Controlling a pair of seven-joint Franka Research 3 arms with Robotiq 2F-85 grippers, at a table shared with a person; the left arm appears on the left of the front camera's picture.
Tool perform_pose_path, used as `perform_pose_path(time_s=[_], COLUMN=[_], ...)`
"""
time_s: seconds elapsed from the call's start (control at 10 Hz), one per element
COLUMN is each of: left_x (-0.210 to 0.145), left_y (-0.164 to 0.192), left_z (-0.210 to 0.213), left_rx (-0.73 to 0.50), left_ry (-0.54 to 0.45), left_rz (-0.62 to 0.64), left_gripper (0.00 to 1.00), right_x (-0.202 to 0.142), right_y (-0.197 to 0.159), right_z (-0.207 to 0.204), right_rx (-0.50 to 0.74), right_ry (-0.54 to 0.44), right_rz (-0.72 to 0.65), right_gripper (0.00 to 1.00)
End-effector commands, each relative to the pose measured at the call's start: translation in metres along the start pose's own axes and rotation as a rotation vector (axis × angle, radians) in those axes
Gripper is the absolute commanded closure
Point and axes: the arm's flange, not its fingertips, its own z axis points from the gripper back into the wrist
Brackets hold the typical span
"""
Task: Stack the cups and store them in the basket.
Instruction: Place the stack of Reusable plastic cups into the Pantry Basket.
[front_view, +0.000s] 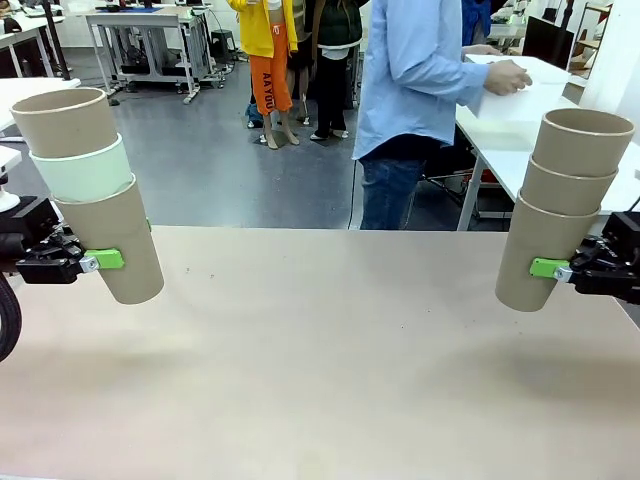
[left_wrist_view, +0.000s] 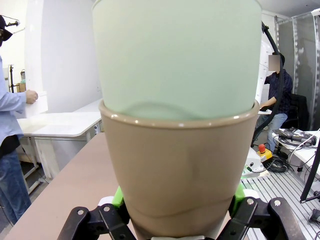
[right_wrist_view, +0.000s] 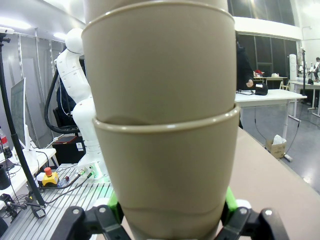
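Front view: left gripper (front_view: 112, 258) clamps tan-mint-tan stack (front_view: 92, 190) at left, right gripper (front_view: 542, 267) clamps all-tan stack (front_view: 562, 205) at right, well apart, mouths up, tops leaning outward.

You lose the tops of the left cup stack (left_wrist_view: 180, 170) and right cup stack (right_wrist_view: 165, 170) past the wrist views' upper edges; each hides most of its green pads (left_wrist_view: 118, 197).

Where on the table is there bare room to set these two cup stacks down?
The whole tabletop between the left claw's mint-banded stack and the right claw's all-tan stack is bare, near edge to far edge. Only the two sides are crowded, where the held stacks hang above it.
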Motion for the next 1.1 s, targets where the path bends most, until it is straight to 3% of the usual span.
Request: perform_pose_path(time_s=[0.0, 1.0], left_x=[0.0036, 0.0036], left_y=[-0.0008, -0.0008], left_z=[-0.0011, -0.0011], left_rx=[-0.006, -0.006], left_ry=[-0.007, -0.007], left_rz=[-0.007, -0.007], left_gripper=[0.13, 0.13], right_x=[0.0052, 0.0052], right_y=[0.0013, 0.0013], right_z=[0.0005, 0.0005], right_rx=[-0.002, -0.002], right_ry=[-0.003, -0.003], right_rz=[0.002, 0.002], right_gripper=[0.13, 0.13])
